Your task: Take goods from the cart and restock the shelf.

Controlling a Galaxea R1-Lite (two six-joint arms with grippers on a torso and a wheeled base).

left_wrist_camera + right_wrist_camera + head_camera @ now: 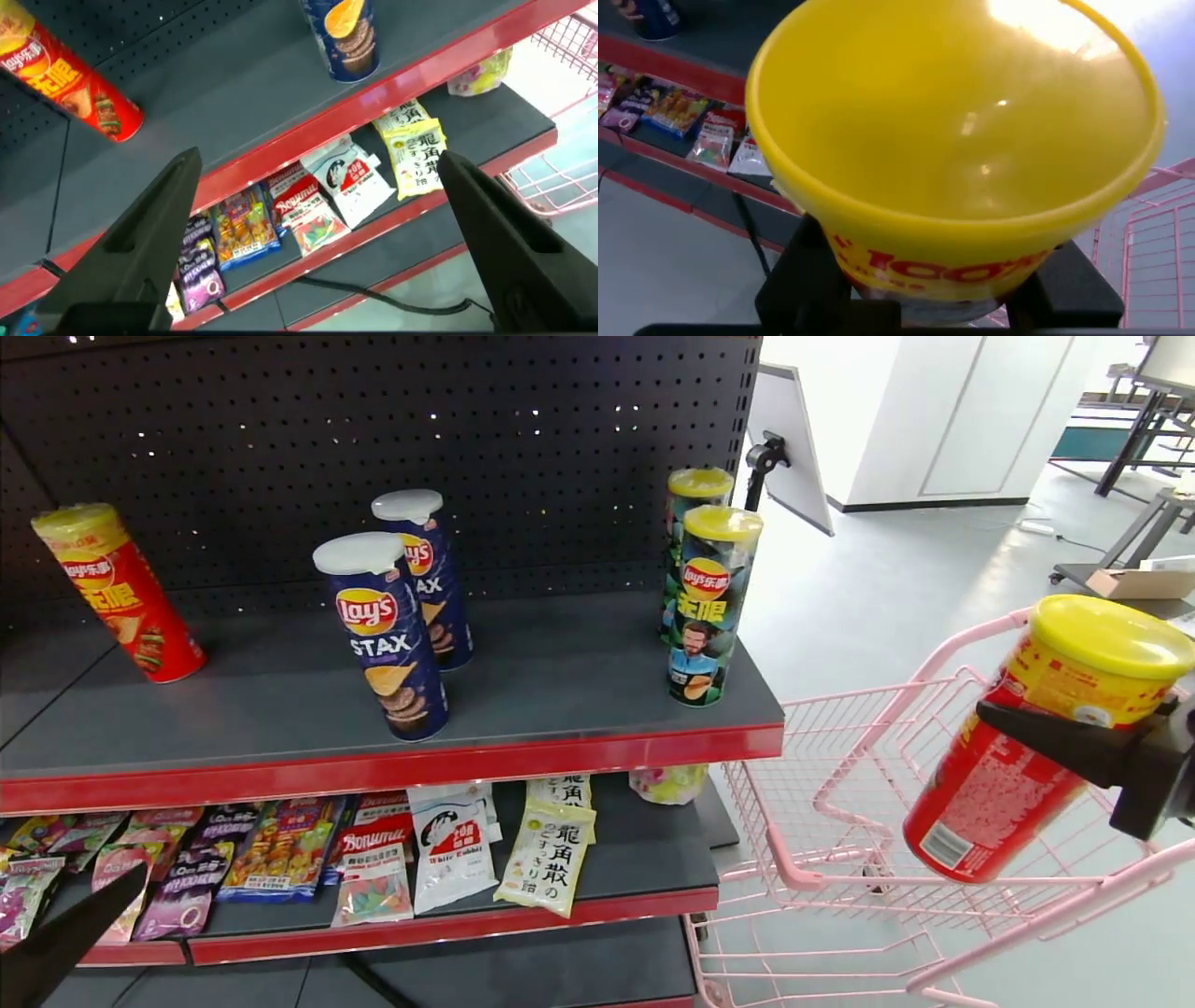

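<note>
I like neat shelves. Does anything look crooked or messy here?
Yes. On the lower dark shelf, the pale yellow snack packet lies crooked, its bottom corner poking over the red front edge. The colourful packets further along overlap untidily.

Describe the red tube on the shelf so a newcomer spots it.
Find the grey top shelf with the red front edge and follow it to its left end. The tall red snack tube with a yellow lid stands alone; the nearest tubes are dark blue.

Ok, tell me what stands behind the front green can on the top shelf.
A second yellow-lidded can stands right behind the green can. Only its lid and left edge show; the rest of its body is covered.
</note>
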